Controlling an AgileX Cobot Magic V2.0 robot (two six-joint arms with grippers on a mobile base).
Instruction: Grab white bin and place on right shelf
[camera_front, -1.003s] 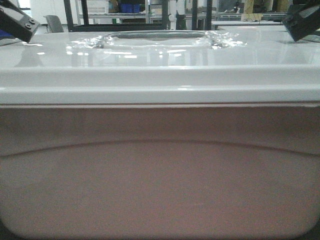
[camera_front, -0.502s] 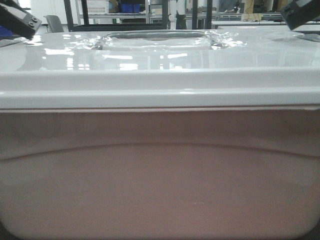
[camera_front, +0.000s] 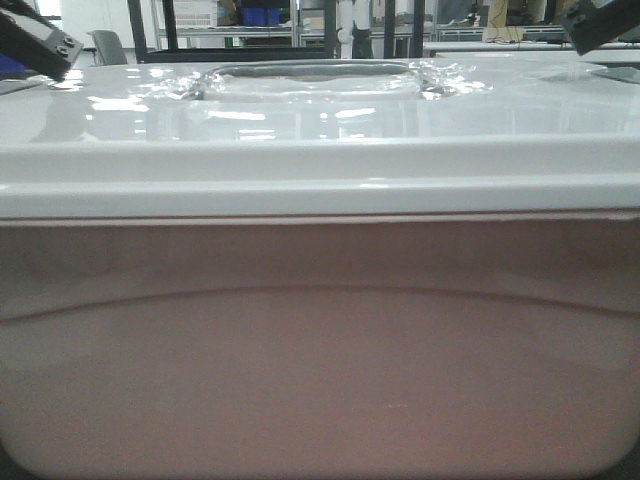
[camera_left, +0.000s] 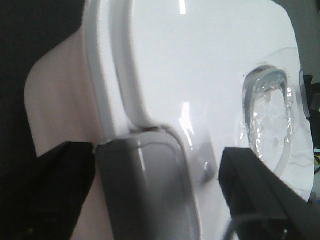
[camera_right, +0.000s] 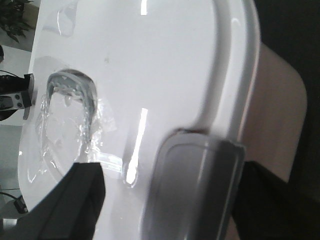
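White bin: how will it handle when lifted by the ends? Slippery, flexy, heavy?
Glossy lid looks slick, so a grip may slide. Thick rim suggests the white bin stays fairly stiff. Wide body: probably bulky rather than tippy; weight can't be judged.

The white bin (camera_front: 320, 340) overruns the front view: its left, right and bottom edges are cut off, and whatever it stands on is hidden. The far shelving (camera_front: 250, 25) is too small to read. In the wrist views the left gripper (camera_left: 152, 152) and right gripper (camera_right: 167, 170) are blurred and cropped by the bottom edge. Whether they touch the bin cannot be told.
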